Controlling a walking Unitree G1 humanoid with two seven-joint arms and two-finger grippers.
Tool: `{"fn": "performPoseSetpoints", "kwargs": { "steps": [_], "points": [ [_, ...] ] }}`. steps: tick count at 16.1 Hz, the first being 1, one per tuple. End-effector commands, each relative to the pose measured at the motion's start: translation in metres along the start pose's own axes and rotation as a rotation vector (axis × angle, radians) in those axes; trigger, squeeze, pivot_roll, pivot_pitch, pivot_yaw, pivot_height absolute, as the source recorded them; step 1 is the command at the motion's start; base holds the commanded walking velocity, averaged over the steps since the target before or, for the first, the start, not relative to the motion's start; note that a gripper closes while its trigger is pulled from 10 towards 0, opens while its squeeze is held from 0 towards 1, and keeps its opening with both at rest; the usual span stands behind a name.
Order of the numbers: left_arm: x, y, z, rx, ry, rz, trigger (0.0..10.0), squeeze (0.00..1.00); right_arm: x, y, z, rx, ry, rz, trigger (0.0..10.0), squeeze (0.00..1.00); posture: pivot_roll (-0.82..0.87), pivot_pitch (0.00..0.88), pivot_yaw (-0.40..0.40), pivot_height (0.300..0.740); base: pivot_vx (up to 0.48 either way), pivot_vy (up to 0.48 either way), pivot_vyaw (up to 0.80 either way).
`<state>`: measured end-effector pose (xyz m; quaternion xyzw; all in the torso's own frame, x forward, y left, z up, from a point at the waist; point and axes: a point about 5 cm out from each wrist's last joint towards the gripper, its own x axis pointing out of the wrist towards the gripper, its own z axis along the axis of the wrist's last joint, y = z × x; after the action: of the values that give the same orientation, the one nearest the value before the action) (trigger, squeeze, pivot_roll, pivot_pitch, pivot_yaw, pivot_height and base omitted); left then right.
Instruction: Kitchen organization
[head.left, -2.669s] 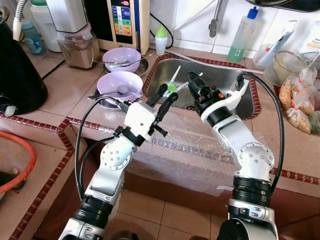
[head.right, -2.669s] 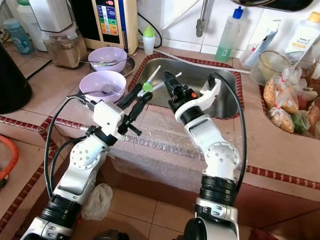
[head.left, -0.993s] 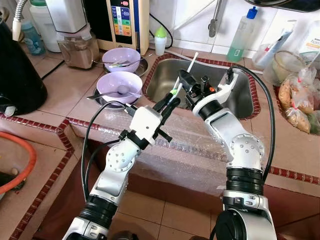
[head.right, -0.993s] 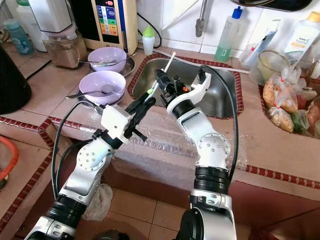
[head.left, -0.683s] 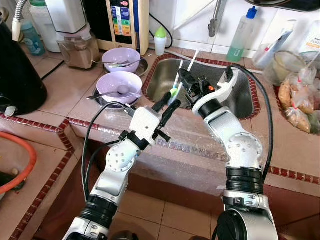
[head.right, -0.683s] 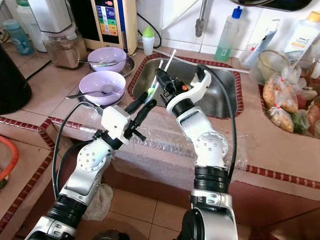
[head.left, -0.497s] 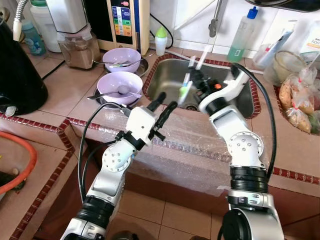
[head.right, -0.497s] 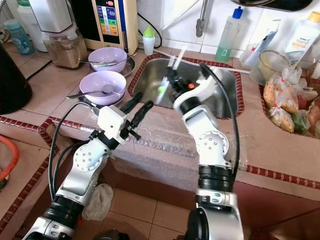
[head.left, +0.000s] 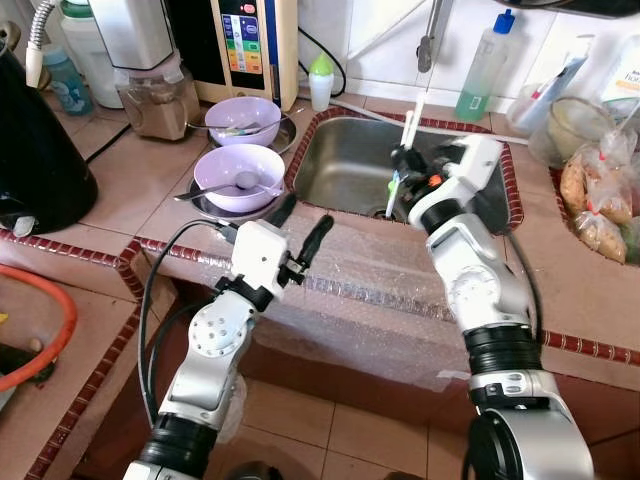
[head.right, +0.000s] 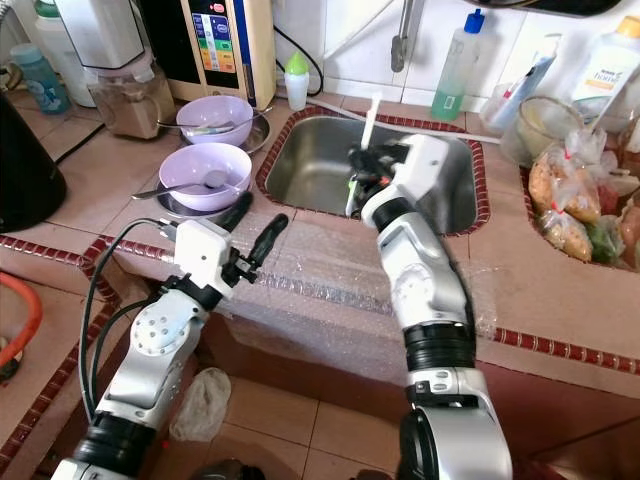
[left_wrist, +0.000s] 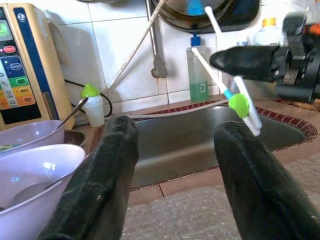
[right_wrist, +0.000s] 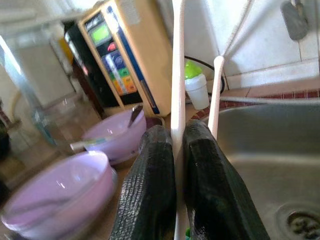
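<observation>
Stainless steel sink (head.left: 345, 165) set in a terracotta-tiled counter (head.left: 130, 180). Two lilac plastic bowls (head.left: 238, 172) sit left of the basin. Right gripper (right_wrist: 176, 150) over the sink, fingers clamped on thin white sticks with a green end (head.left: 398, 172), held near upright. Left gripper (left_wrist: 172, 145) at the counter's front edge, fingers spread, holding nothing.

One white stick runs off the right wrist view's top edge — it shows between the fingers (right_wrist: 150, 195) down to the bottom edge; near purple bowl (right_wrist: 55, 197) is blurred.
</observation>
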<state>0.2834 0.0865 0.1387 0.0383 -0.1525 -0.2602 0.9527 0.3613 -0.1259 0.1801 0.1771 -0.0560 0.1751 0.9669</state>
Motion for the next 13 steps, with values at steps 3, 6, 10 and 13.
{"fn": "performPoseSetpoints", "kwargs": {
  "steps": [3,6,10,13],
  "points": [
    [0.002,0.003,0.009,0.000,-0.021,-0.003,10.0,1.00,0.006,0.005,0.003,-0.124,-0.022,0.047,0.0,0.00,-0.06,0.000,0.063,0.740,0.000,0.000,0.00],
    [0.006,0.005,0.015,0.000,-0.032,-0.005,10.0,1.00,0.006,0.004,0.002,-0.135,-0.048,0.030,0.0,0.00,-0.06,0.000,0.063,0.740,0.256,0.000,0.00],
    [0.006,0.003,0.017,-0.005,-0.035,-0.019,10.0,0.00,0.001,-0.002,0.004,-0.247,-0.091,-0.021,0.0,0.00,-0.06,0.000,0.063,0.740,0.288,0.000,0.00],
    [0.008,0.002,0.021,-0.009,-0.044,-0.027,10.0,0.00,-0.004,-0.014,0.001,-0.265,-0.089,-0.058,0.0,0.00,-0.06,0.000,0.063,0.740,0.347,0.000,0.00]
  ]
}}
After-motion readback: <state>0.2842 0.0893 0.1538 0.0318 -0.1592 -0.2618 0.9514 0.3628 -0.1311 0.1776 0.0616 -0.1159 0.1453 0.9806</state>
